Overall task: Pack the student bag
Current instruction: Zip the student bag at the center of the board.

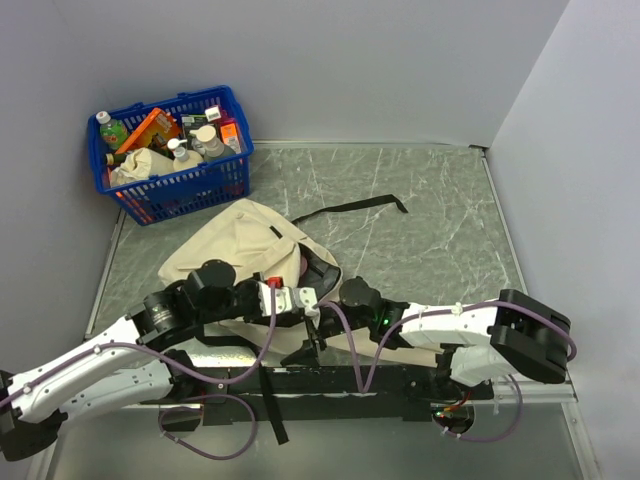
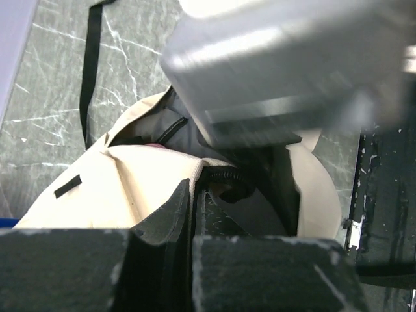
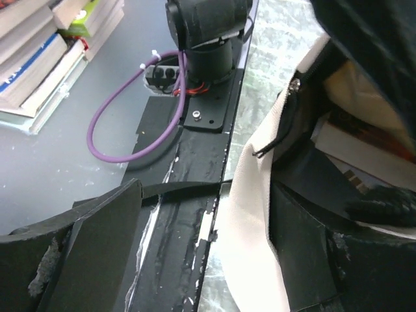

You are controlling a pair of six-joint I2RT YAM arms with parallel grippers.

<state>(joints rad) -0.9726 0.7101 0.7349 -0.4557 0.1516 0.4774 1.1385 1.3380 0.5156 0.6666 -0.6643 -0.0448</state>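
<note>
The cream student bag (image 1: 235, 240) lies on the table's middle with its dark mouth facing my arms. My left gripper (image 1: 305, 300) is shut on the far rim of the mouth; in the left wrist view its fingers (image 2: 172, 214) pinch the cream edge (image 2: 130, 182). My right gripper (image 1: 338, 295) is open at the same mouth. In the right wrist view (image 3: 214, 260) the cream rim (image 3: 250, 214) runs between the jaws, with the right finger (image 3: 305, 253) inside the bag. A book (image 3: 364, 156) shows inside the bag.
A blue plastic basket (image 1: 175, 150) full of bottles and packets stands at the back left. A black strap (image 1: 350, 208) trails from the bag across the table. A stack of books (image 3: 39, 52) lies below the table edge beside the left arm's base (image 3: 205, 39).
</note>
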